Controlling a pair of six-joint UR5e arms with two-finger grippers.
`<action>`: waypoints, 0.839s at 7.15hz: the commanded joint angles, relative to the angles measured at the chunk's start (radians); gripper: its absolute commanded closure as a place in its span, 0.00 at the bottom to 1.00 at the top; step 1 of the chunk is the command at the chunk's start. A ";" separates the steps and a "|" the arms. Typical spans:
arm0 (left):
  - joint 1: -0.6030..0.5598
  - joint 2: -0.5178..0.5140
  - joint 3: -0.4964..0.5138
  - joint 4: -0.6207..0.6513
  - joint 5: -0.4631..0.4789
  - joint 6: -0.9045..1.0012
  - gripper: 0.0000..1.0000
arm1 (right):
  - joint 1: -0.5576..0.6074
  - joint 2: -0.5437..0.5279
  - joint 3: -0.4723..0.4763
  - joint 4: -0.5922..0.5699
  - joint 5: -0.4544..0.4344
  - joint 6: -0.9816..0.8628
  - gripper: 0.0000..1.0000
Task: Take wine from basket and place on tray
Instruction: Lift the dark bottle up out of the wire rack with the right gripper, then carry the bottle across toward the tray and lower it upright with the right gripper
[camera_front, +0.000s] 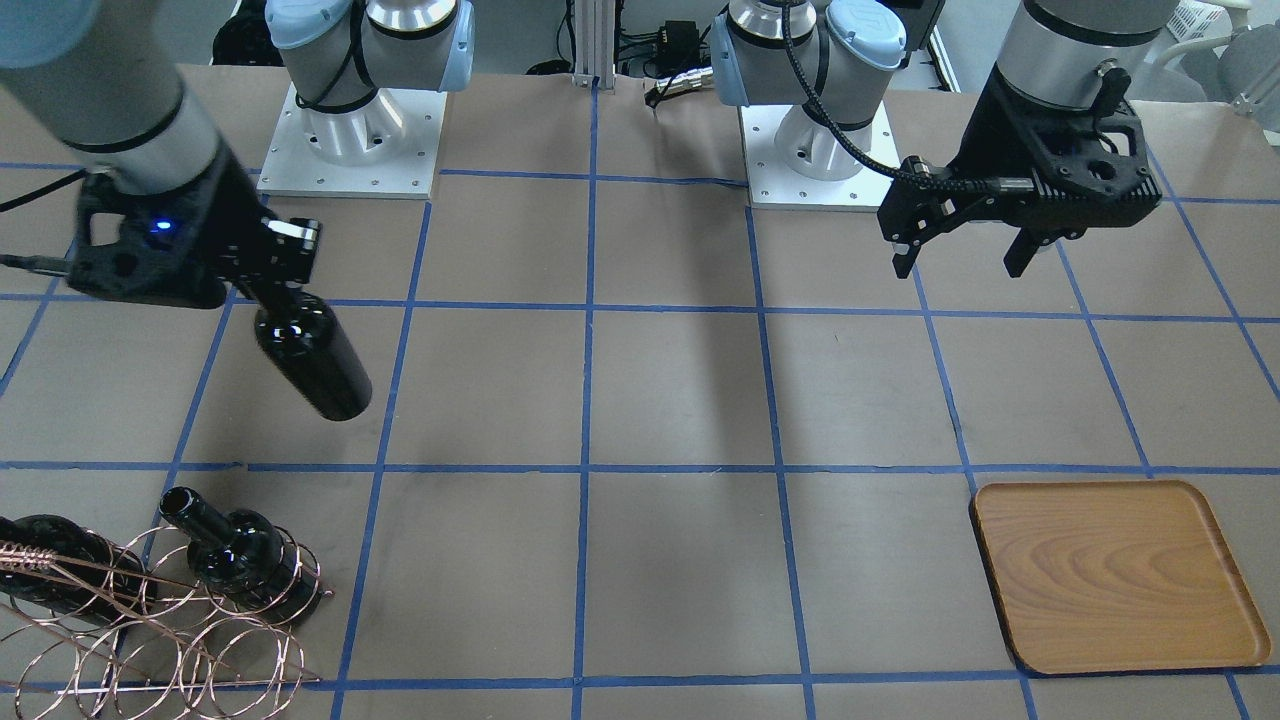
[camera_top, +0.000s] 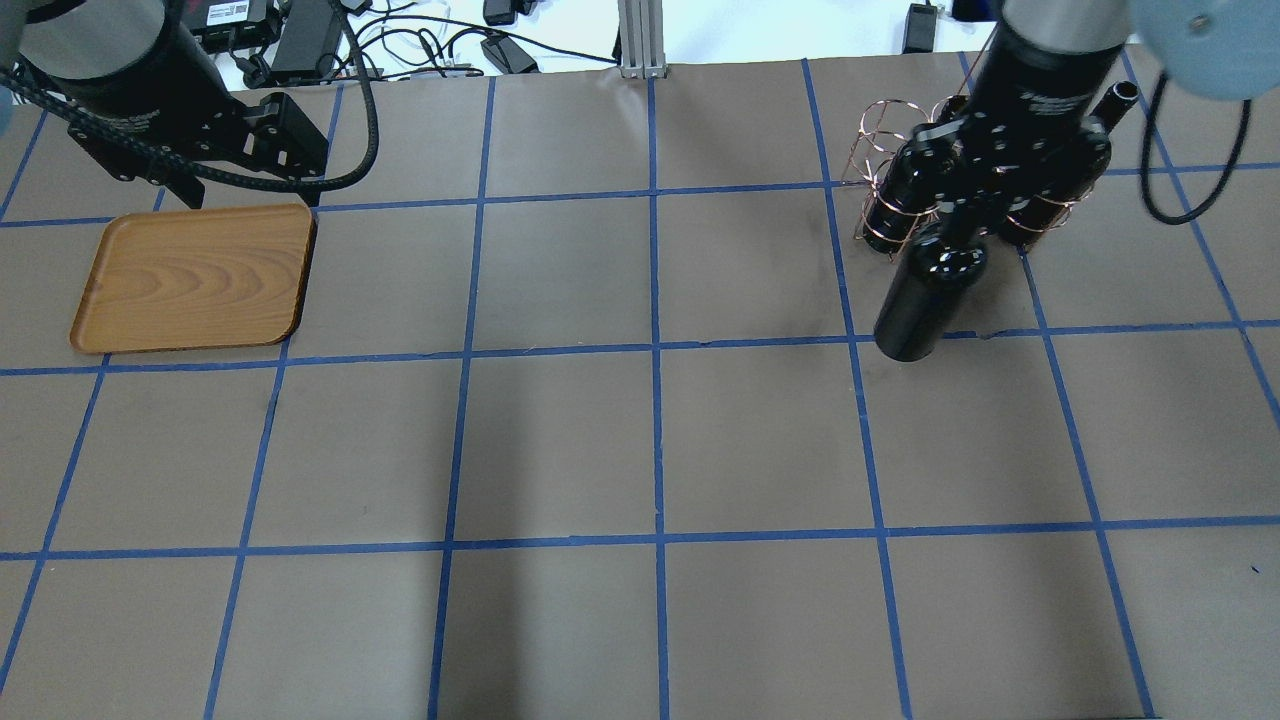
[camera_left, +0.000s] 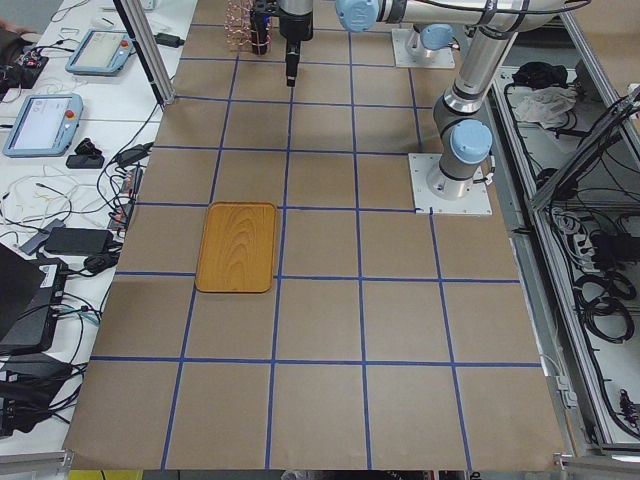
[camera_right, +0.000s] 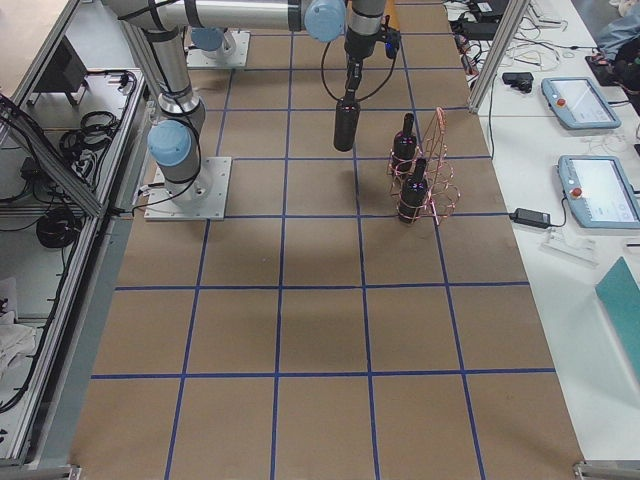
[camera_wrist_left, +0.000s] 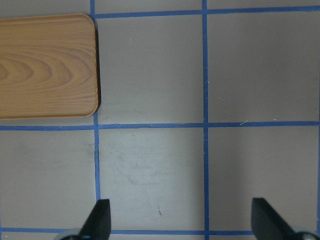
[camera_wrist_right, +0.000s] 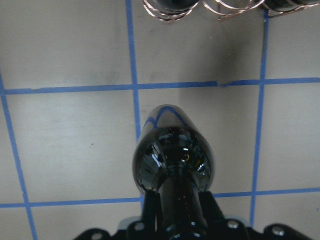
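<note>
Stage: wine (camera_front: 315, 365) out of basket (camera_front: 160, 635), hung mid-left above tabletop (camera_front: 680, 400) | right end effector (camera_front: 283, 290) clamped on its neck | left end effector (camera_front: 960, 265), upper right, spread wide, holding nothing | tray (camera_front: 1115, 575) lower right: placing not yet done

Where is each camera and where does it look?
Front-facing: across the table, facing the robot; right tool holds wine, left tool open.
Overhead: behind the robot, looking down; both tools, tray, basket.
Exterior left: table end near tray; left arm nearer.
Exterior right: opposite end; right arm nearer.
Left wrist: down past its tool at tray.
Right wrist: down along the wine.
Front-facing and overhead share the tray.
</note>
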 joint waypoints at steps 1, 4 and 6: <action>0.029 0.001 -0.009 0.012 -0.006 0.062 0.00 | 0.265 0.054 0.000 -0.097 0.004 0.389 0.82; 0.101 0.005 -0.006 0.024 -0.001 0.079 0.00 | 0.498 0.196 -0.099 -0.173 0.007 0.723 0.82; 0.149 0.009 -0.006 0.019 -0.001 0.153 0.00 | 0.606 0.334 -0.244 -0.174 0.026 0.875 0.82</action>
